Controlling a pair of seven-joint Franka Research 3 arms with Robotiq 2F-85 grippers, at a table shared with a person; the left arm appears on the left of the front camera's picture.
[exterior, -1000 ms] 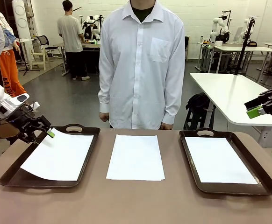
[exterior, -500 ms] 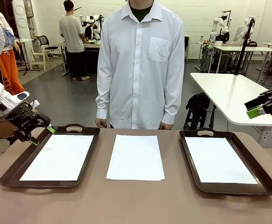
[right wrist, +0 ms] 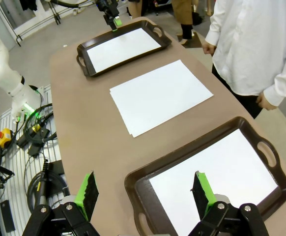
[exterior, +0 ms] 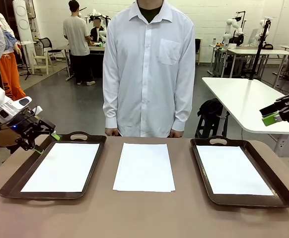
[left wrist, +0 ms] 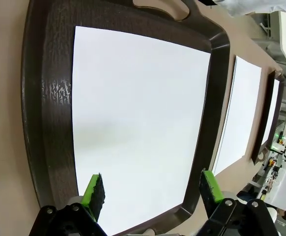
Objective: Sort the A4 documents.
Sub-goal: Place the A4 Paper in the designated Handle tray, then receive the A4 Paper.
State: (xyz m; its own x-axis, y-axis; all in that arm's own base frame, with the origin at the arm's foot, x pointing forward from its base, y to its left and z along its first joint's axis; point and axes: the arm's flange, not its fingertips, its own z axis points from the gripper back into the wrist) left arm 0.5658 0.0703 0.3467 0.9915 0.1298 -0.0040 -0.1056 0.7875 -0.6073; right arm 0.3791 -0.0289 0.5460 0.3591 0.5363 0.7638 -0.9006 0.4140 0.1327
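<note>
Both claws you see agape, empty: left gripper point(exterior: 46, 143), right gripper point(exterior: 274, 114) | one sheet point(exterior: 60, 167) per tray point(exterior: 8, 191) | stack point(exterior: 144, 167) between trays

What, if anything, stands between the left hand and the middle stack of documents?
Nothing visible: the open left hand hovers over the far corner of the left tray; only that tray and its sheet lie before the middle stack.

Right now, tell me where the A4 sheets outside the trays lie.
In the front view, the loose stack lies flat at the centre, between the left tray and the right tray, in front of the person.
</note>
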